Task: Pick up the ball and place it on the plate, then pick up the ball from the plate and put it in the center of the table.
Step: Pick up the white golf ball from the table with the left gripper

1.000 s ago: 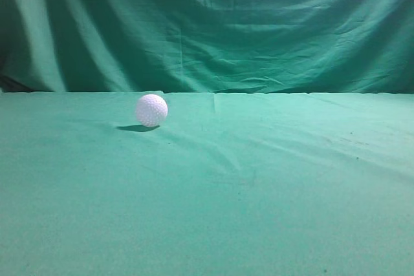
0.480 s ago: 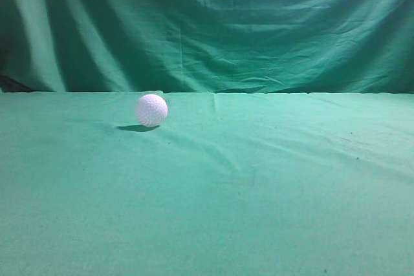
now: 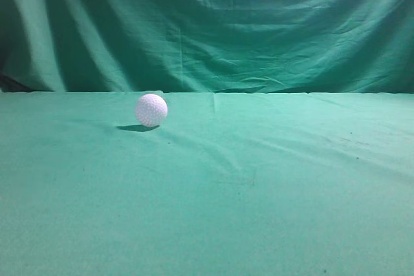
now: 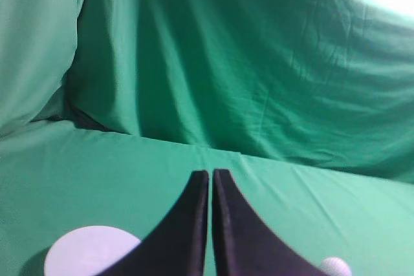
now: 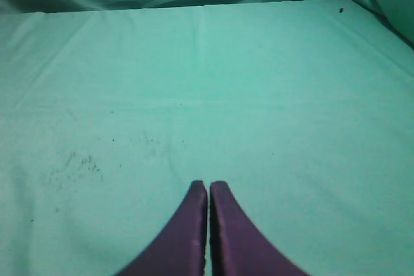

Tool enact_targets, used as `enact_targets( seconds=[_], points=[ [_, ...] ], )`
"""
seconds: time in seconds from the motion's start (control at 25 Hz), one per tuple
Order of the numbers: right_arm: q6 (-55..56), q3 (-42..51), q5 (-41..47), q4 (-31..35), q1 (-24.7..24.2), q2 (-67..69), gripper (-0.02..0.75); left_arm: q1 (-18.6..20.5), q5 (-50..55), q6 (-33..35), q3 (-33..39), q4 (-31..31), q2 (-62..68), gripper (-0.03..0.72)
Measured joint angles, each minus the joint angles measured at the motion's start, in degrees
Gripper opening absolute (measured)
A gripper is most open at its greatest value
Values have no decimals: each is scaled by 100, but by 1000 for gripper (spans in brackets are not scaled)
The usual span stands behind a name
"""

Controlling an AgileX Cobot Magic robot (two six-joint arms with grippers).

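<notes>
Ball [image 3: 151,110]: white, dimpled, sits on the table [image 3: 259,211] left of centre, toward the far edge, shadow on its left side. No print or logo readable on it. In the left wrist view the ball [image 4: 336,267] is cut off by the bottom edge at lower right, only the top cap showing. Plate [image 4: 90,252]: pale round disc at lower left of that view, partly cut off by the frame and partly hidden behind the left gripper [image 4: 211,176]; nothing visible on it. Ball and plate well apart, gripper between them. Left gripper fingers pressed together, thin slit only, gripping nothing. Right gripper [image 5: 208,187] fingers likewise pressed together, empty, above bare cloth with small dark specks [image 5: 74,165]. Draped green backdrop [image 3: 207,24] behind the table. No arms visible in the exterior view.
</notes>
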Motion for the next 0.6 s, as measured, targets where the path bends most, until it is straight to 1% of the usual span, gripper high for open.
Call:
enact_targets(
  seconds=[0.08, 0.2, 0.44, 0.6],
  points=[
    [0, 0, 0, 0, 0, 0, 0, 0, -72, -240, 0, -32, 0, 0],
    [0, 0, 0, 0, 0, 0, 0, 0, 331, -581, -286, -65, 60, 0],
    [0, 0, 0, 0, 0, 0, 0, 0, 1446, -632, -1161, -65, 1245, 0],
    [0, 0, 0, 0, 0, 0, 0, 0, 1547, -659, -1505, -79, 1976, 0]
  ],
)
